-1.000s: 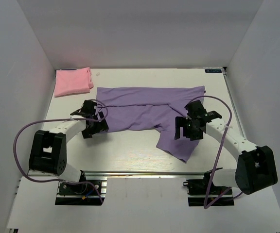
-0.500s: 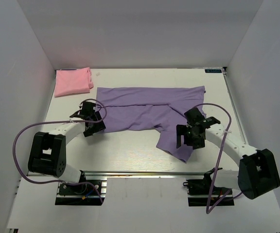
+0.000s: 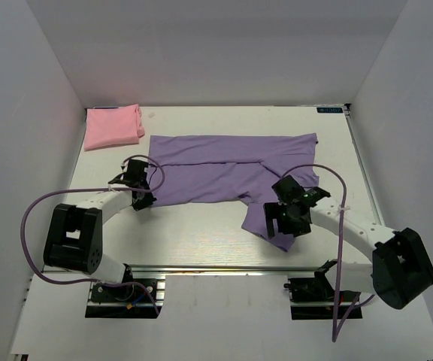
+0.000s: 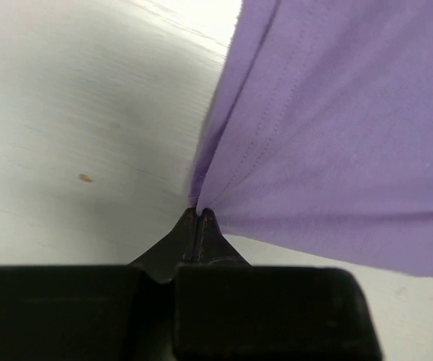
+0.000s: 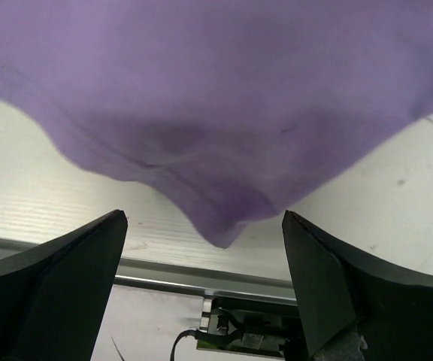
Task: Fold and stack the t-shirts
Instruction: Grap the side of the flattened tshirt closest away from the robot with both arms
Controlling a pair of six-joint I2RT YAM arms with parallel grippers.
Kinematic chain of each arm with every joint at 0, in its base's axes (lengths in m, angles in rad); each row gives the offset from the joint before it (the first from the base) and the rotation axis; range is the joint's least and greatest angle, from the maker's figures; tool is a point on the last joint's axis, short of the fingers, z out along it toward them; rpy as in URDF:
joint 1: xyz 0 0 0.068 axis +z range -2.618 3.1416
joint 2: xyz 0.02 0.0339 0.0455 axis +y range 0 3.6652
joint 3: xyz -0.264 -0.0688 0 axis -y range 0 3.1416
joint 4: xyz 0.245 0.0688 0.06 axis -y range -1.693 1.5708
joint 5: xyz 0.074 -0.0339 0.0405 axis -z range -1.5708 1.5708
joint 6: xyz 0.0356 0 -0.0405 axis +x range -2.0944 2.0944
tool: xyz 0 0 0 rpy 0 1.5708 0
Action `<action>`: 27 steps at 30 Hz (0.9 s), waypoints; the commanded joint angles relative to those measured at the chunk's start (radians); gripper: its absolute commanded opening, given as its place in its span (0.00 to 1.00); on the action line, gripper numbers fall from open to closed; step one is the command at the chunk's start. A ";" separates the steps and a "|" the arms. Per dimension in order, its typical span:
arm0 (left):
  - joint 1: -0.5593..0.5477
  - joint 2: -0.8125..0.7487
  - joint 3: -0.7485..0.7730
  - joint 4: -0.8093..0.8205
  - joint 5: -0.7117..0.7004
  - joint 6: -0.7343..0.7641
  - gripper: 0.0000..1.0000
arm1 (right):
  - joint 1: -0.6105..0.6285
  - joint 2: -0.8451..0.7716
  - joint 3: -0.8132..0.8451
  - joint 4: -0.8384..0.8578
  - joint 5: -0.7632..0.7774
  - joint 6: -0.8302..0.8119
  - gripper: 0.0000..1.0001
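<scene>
The lavender t-shirt [image 3: 224,169] is spread across the middle of the tabletop [image 3: 201,241], with 1 flap drawn toward the near edge. The pink t-shirt [image 3: 113,126] is laid folded in the far left corner, well apart. The left pincer [image 4: 199,218] is pressed fully together on the lavender t-shirt's left edge, where the cloth is gathered. The right pincer [image 5: 203,222] is held wide open over that near flap, with nothing gripped.

Two arms, alike: white tubular links [image 3: 104,198] between chunky black joint blocks [image 3: 72,239]; a purple cable [image 3: 23,226] loops beside each; the left gripper [image 4: 198,216] and right gripper [image 5: 201,226] are matte black (fingers [image 5: 59,278] wedge-shaped, tapering to thin tips); black base plates [image 3: 122,295] sit on a silver rail [image 3: 216,268].
</scene>
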 commanded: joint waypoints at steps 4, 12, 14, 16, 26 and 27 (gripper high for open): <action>0.013 -0.041 0.046 -0.085 -0.199 -0.018 0.00 | 0.118 0.032 -0.012 0.119 -0.077 -0.103 0.88; 0.013 -0.008 0.095 -0.108 -0.241 -0.027 0.00 | 0.220 0.166 0.001 0.151 -0.008 -0.091 0.85; 0.013 -0.008 0.104 -0.108 -0.241 -0.027 0.00 | 0.239 0.185 -0.008 0.144 -0.010 -0.085 0.83; 0.013 -0.008 0.104 -0.108 -0.226 -0.027 0.00 | 0.252 0.203 -0.022 0.145 -0.004 -0.060 0.72; 0.013 -0.044 0.087 -0.079 -0.129 -0.018 0.00 | 0.250 0.147 0.067 0.116 0.131 -0.028 0.00; 0.013 -0.053 0.087 -0.089 -0.129 -0.018 0.00 | 0.246 0.145 0.090 0.110 0.175 -0.031 0.00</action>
